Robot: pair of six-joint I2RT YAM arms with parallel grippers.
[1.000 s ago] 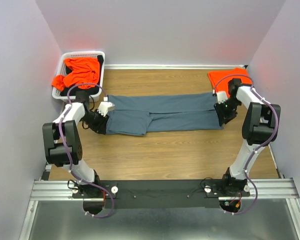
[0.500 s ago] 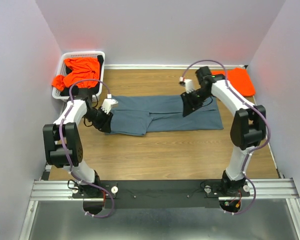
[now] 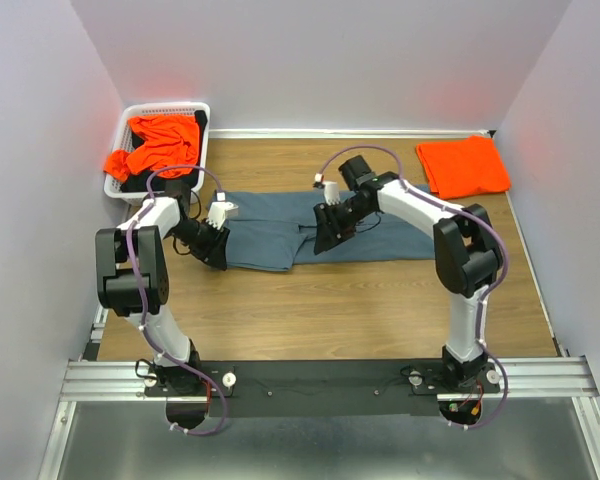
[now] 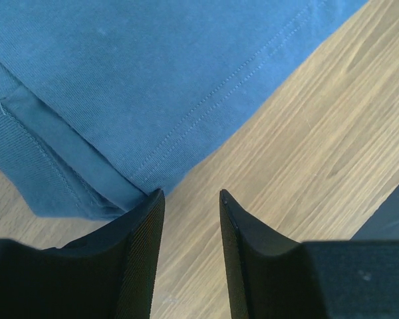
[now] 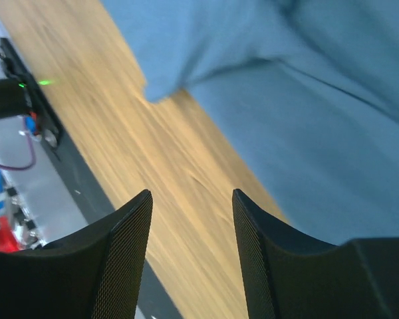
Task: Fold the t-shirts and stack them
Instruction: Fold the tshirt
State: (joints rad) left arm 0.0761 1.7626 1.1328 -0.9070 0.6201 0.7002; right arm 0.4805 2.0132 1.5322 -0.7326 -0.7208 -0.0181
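— Right gripper (image 3: 328, 228) swung from the right end of the slate t-shirt (image 3: 265, 235) to its middle.
— Both grippers spread, empty; shirt stretches left-right, hem just beyond the fingertips of the left gripper (image 4: 191, 199).

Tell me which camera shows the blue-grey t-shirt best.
The top external view: it shows the blue-grey t-shirt along its full length, spread as a long band between the arms. The left wrist view shows only a hemmed corner of it. The right wrist view shows a blurred patch with a folded edge.
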